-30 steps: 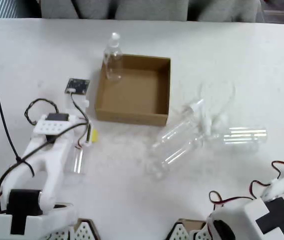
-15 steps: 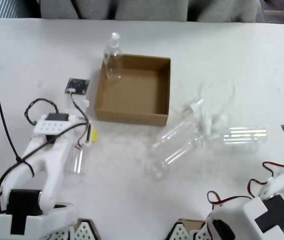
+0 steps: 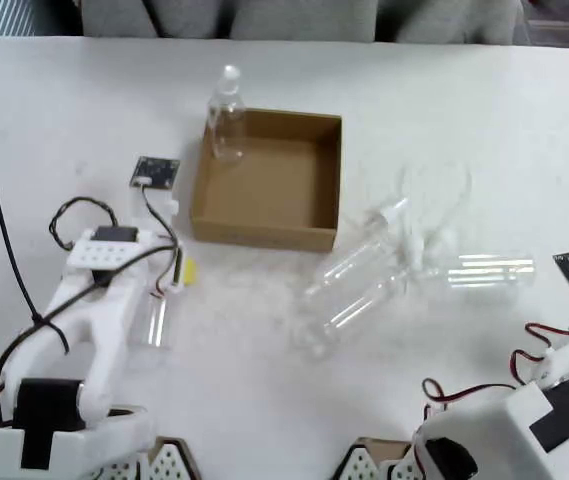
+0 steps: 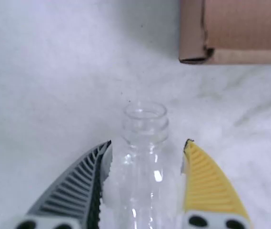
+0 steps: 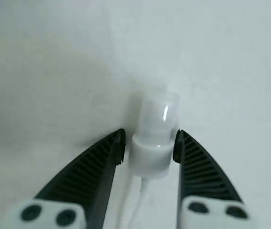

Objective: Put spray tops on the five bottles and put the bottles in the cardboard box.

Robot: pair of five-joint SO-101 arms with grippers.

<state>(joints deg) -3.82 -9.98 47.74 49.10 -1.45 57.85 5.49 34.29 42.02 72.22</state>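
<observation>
My left gripper [image 4: 148, 143] is open around a clear bottle [image 4: 145, 121] with an open neck and no top; it lies on the table [image 3: 154, 322] left of the cardboard box [image 3: 264, 233]. My right gripper [image 5: 149, 132] is shut on a white spray top [image 5: 157, 114], its thin tube trailing back between the fingers. The right arm [image 3: 564, 400] is at the near right edge. One bottle with a top [image 3: 226, 112] stands in the box's far left corner. Three clear bottles [image 3: 357, 262] [image 3: 356, 306] [image 3: 489, 270] lie right of the box, with loose spray tops [image 3: 422, 246] among them.
A small black board [image 3: 155, 172] on a wire lies left of the box. A black cable [image 3: 9, 250] loops over the left arm [image 3: 74, 340]. Bare white table stretches behind the box and across the near middle.
The right arm has swung a little to the left, bringing its wrist board further into the high view. The left arm and all bottles are as before.
</observation>
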